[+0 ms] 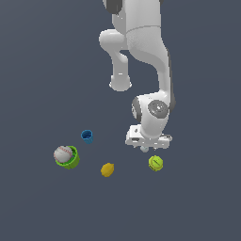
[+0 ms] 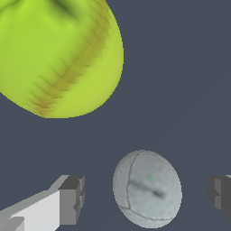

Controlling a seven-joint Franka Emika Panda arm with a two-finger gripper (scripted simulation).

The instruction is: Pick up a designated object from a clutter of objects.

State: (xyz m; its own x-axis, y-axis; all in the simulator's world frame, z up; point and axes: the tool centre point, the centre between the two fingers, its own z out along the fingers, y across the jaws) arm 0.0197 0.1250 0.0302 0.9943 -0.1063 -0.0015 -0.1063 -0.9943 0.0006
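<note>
The designated object, a tiny pale grey-white ball (image 2: 147, 189), lies on the dark floor between my two fingers. My gripper (image 2: 145, 197) is open, with a dark pad (image 2: 72, 198) on one side of the ball and the other pad (image 2: 219, 196) on the opposite side, both apart from it. In the exterior view the gripper (image 1: 145, 148) hangs low over the floor, and the hand mostly hides the small ball. The yellow-green softball lies close beside it, also seen as the softball just in front of the hand.
Other clutter lies toward the exterior view's left: a yellow lemon (image 1: 108, 169), a blue cup (image 1: 87, 136), and a green cup (image 1: 70, 160) with a red-stitched baseball (image 1: 62, 153) resting at its mouth.
</note>
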